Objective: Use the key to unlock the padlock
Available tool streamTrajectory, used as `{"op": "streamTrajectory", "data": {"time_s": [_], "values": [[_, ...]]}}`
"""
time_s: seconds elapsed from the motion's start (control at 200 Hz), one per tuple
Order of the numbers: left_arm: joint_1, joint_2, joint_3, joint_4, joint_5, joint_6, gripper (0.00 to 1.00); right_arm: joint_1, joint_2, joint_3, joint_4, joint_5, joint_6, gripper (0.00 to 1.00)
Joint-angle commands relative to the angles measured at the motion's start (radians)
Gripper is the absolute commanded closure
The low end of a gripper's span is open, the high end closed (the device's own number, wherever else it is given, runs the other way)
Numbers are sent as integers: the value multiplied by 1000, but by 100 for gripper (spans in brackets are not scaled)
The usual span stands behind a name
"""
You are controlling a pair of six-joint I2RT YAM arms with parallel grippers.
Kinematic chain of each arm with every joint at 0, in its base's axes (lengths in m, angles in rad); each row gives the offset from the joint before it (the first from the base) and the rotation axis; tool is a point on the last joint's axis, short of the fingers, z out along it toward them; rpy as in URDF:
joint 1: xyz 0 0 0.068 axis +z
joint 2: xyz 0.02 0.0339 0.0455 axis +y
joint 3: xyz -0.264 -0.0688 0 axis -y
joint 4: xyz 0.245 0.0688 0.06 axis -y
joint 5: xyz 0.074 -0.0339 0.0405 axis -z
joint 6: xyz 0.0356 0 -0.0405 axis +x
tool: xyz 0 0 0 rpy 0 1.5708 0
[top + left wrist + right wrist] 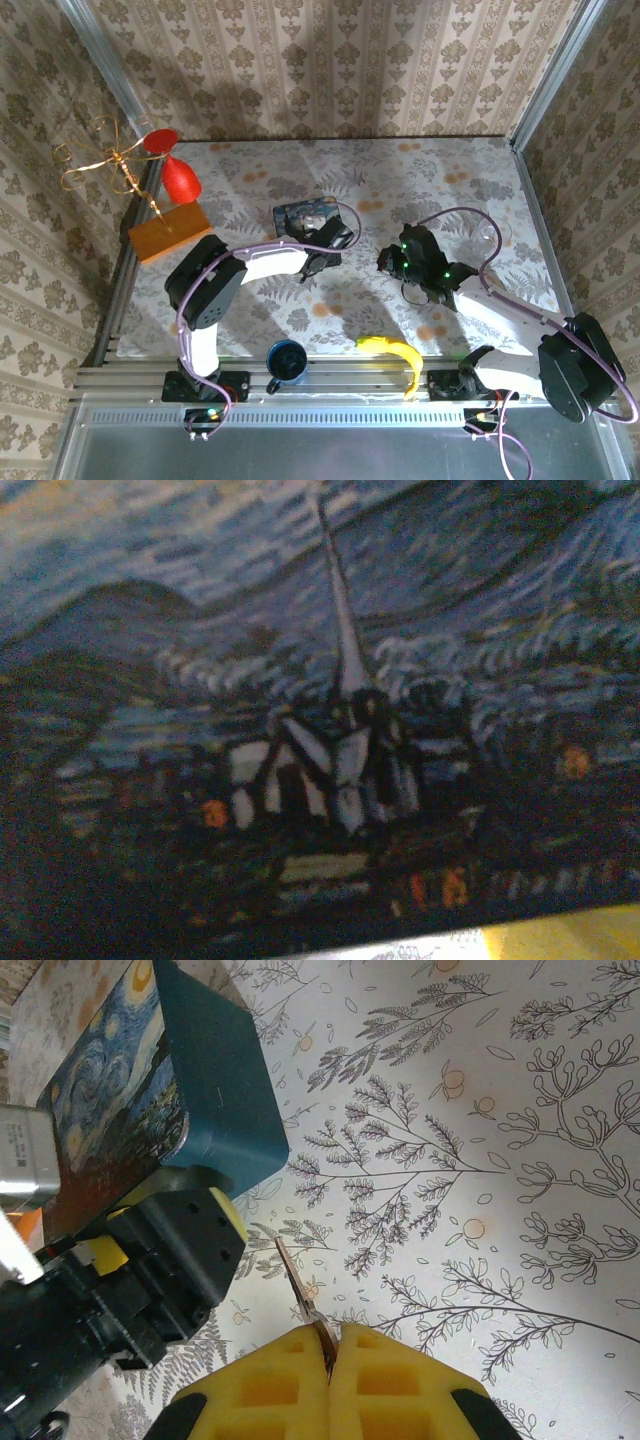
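Your R tool (330, 1348) pinches thin, flat coppery key (303, 1295) btwn waffled yellow pads (400, 1390); L tool (167, 1235) grip: can't tell.

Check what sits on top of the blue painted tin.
The left claw reaches over the blue tin's near edge. Painted lid shows beside it; whatever lies under the claw is hidden.
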Motion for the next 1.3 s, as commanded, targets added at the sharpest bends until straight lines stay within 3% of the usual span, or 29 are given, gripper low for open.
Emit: {"op": "streamTrajectory", "data": {"time_s": [0.0, 0.49, 0.755, 0.885, 1.296], "values": [[9, 20, 36, -13, -29, -14, 30, -5, -23, -15, 18, 28, 25, 100], [15, 83, 66, 18, -78, 32, 50, -8, -31, -17, 37, 25, 26, 100], [13, 72, 62, 31, -122, 38, 44, -8, -41, -35, 45, 30, 33, 100], [9, 65, 57, 52, -164, 56, 59, -8, -36, -37, 52, 30, 36, 100], [4, 96, 68, 72, -215, 87, 58, -10, -15, -33, 64, 20, 39, 100]]}}
